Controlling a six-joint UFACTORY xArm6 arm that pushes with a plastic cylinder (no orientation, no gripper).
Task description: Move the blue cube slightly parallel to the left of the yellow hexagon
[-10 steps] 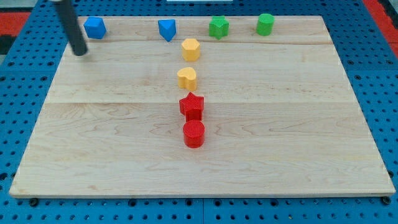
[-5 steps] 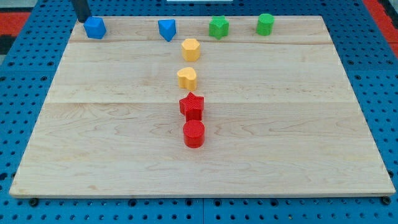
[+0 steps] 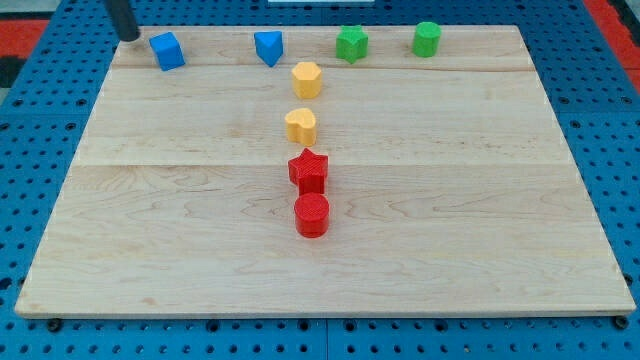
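We see a pale wooden board [image 3: 330,290] resting on a blue perforated table [image 3: 20,200], with eight small coloured plastic blocks on it. Our arm carries no pincer at all, so there is no open or closed state to tell: it ends in a straight dark rod, and my tip [image 3: 128,37] stands at the board's top left corner, at the view's top left.

The blue cube [image 3: 168,51] sits just to the view's right of my tip and slightly below it, turned a little askew to the board's edge; from this angle we cannot tell whether the two touch. The cube lies in the top row of blocks, well apart from the yellow hexagon [image 3: 307,79], which stands right of it and somewhat lower in the view, near the board's middle line.

Along the same top row, moving toward the view's right, we find a blue wedge-like block [image 3: 268,47], a green star-shaped block [image 3: 351,44] and a green cylinder-like block [image 3: 427,38]. The blue wedge stands between the cube and the hexagon, up and to the left of the hexagon.

Below the yellow hexagon a column runs toward the view's bottom: a yellow heart-shaped block [image 3: 300,126], then a red star-shaped block [image 3: 309,171], then a red cylinder [image 3: 311,215]. The two red blocks stand just beside one another, and the yellow pair are near but apart.
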